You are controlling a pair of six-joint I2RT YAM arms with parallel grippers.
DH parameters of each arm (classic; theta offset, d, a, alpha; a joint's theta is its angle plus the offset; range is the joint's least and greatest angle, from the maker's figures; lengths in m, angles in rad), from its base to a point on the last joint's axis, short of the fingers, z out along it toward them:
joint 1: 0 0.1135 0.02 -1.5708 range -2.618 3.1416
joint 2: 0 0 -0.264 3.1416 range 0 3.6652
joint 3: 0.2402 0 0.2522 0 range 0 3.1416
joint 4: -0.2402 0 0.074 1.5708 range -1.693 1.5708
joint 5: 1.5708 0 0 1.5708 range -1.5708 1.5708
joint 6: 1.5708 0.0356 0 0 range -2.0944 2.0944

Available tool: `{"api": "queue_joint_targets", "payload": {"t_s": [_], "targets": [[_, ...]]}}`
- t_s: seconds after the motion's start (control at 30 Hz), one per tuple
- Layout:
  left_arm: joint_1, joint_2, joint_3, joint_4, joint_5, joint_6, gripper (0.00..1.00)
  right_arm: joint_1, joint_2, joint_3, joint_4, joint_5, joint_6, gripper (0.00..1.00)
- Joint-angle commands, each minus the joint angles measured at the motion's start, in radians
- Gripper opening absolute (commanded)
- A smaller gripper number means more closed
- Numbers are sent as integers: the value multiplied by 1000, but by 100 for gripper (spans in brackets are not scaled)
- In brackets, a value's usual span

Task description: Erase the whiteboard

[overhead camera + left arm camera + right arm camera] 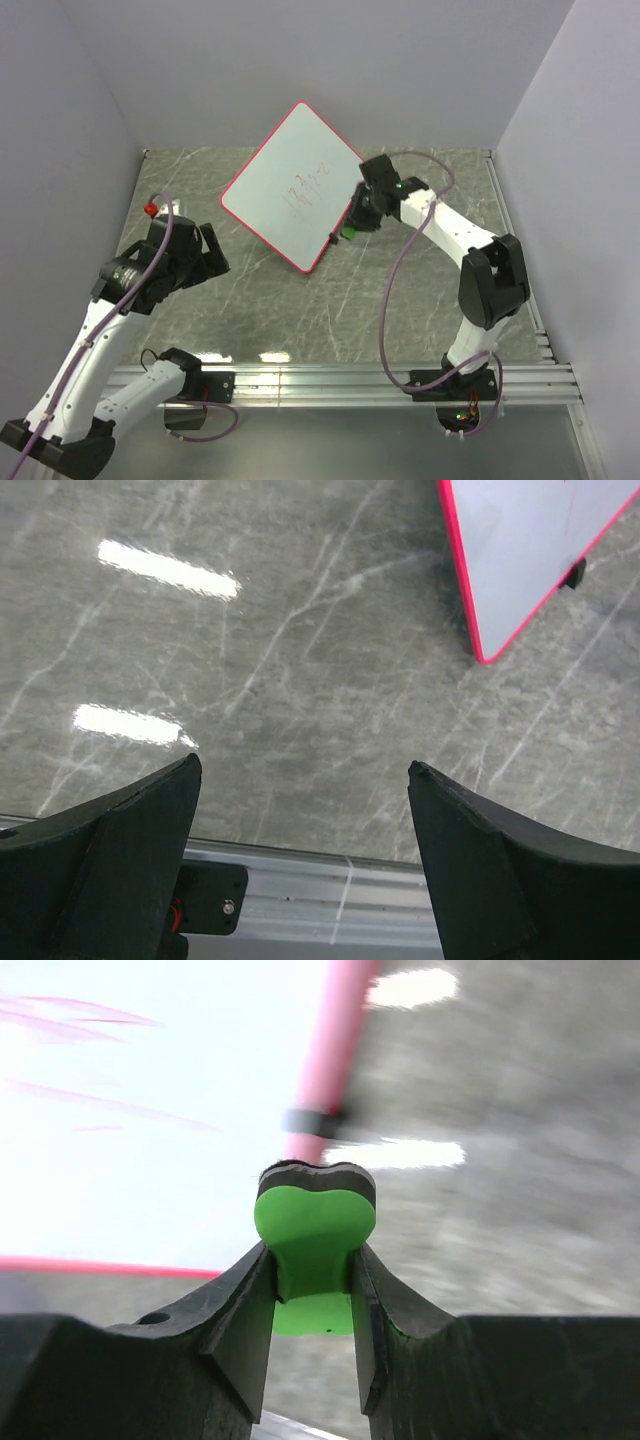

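Note:
The whiteboard (292,185), white with a red-pink rim and faint red scribbles, lies turned diagonally at the table's far middle. Its corner shows in the left wrist view (530,550) and its rim and scribbles in the right wrist view (150,1110). My right gripper (352,226) is shut on the green eraser (314,1235), which has a dark felt face, and holds it at the board's right edge beside a small black foot (312,1122). My left gripper (208,258) is open and empty over bare table, left of the board.
A small red part (151,209) sits on my left arm's wrist. Grey walls close the table on the left, back and right. A metal rail (330,382) runs along the near edge and also shows in the left wrist view (330,890).

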Motion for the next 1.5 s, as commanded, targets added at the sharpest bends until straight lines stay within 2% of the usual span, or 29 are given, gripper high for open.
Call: {"api": "queue_joint_targets", "payload": {"t_s": [0.0,0.17,0.33,0.37,0.47,0.6,0.63,0.73,0.97,1.13,1.3,1.47], "targets": [[-3,-17,28,57,-102,-5,92,40,58,185,85,-138,16,0],[-3,-87,-138,417,-42,56,94,94,248,516,-35,-152,-2,0],[-4,-138,-314,801,-19,63,92,100,316,641,-58,-167,9,0],[-3,-144,-340,940,-13,83,90,102,333,662,-55,-175,10,0],[10,-80,-385,1085,-7,186,90,102,359,688,-59,-201,6,0],[115,95,-231,1107,134,278,87,102,349,670,-64,-236,3,0],[170,121,-215,1116,200,280,86,100,342,659,-58,-250,3,0],[252,202,-176,1218,282,268,86,100,338,662,-64,-287,-13,0],[299,327,-164,1355,456,286,90,80,393,811,-147,-273,-43,0],[342,376,-111,1328,582,237,89,66,390,816,-147,-262,-43,0],[356,384,-100,1242,598,222,83,66,348,736,-128,-248,-57,0],[436,469,-121,1262,787,165,70,60,361,782,-193,-232,-125,0]]}}
